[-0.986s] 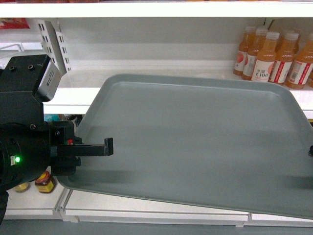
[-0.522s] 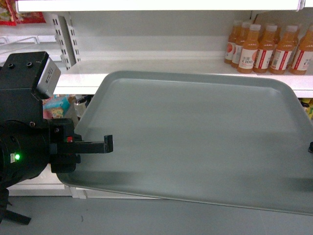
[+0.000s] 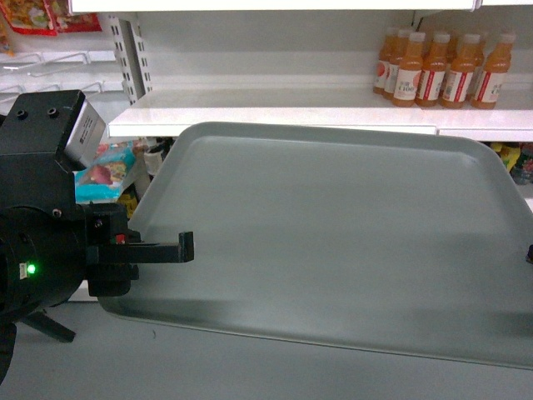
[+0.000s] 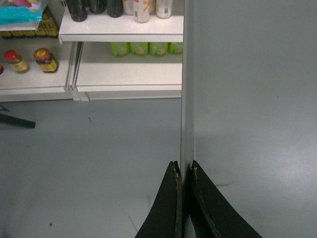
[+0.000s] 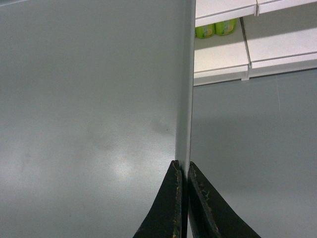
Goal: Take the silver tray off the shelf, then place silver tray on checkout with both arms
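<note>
Both pincers clamp the silver tray by opposite rims: left gripper, right gripper. It hangs level in front of the shelf, clear of it. Next, seemingly: carry it to the checkout, unseen here, keeping both arms matched.

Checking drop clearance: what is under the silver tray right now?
Both wrist views show bare grey floor beside the silver tray; directly beneath it is hidden. The tray's top is empty.

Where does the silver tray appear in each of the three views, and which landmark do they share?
Head: silver tray fills the centre and right.
Left wrist: its rim runs up the middle, surface to the right.
Right wrist: rim up the middle, surface to the left.
Shared landmark: the white shelf.
</note>
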Available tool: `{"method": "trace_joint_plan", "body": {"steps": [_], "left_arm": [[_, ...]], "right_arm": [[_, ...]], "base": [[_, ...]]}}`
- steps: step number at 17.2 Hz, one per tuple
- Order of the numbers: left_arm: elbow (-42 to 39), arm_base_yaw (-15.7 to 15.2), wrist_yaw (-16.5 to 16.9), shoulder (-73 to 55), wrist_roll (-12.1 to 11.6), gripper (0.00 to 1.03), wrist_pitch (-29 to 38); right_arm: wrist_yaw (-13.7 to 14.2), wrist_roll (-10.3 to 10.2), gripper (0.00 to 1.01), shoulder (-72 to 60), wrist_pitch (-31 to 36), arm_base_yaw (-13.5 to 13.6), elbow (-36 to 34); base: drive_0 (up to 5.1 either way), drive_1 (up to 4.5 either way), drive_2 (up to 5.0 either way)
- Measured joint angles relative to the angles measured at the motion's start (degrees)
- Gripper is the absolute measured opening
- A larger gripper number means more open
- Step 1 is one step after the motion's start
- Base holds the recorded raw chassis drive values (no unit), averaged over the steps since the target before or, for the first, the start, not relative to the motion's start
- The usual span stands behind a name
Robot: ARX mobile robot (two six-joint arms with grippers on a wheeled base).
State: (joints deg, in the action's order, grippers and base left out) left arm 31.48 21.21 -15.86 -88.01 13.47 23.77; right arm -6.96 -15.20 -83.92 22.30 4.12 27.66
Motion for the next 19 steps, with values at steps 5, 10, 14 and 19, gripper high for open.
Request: {"method": "trace_joint_plan", "body": {"steps": [5,10,14,19], "left_arm": [[0.00,0.00,-0.02,0.00,0.00,0.03,0.15],[0.00,0.00,0.00,-0.02,0.00,0.03,-0.17],[0.00,0.00,-0.09,0.00,0.00,0.03,0.11],[0.00,0.00,-0.04,0.00,0.00,0.03,-0.11]], "right_arm": [[-0.02,0.00,0.02,0.02,0.20,0.00,0.00],[-0.02,-0.02,0.02,-0.07,-0.22,0.02,0.00],[-0.02,0.00,0.02,0.02,0.15,0.00,0.00],[-0.07,-0.02,0.02,-0.02,-0.04,0.00,0.00]], "base": [[0.0,-4.18,4.3],[0.0,-4.21,4.2],[0.1,-4.15,4.3],[0.1,-4.15,4.3]]}}
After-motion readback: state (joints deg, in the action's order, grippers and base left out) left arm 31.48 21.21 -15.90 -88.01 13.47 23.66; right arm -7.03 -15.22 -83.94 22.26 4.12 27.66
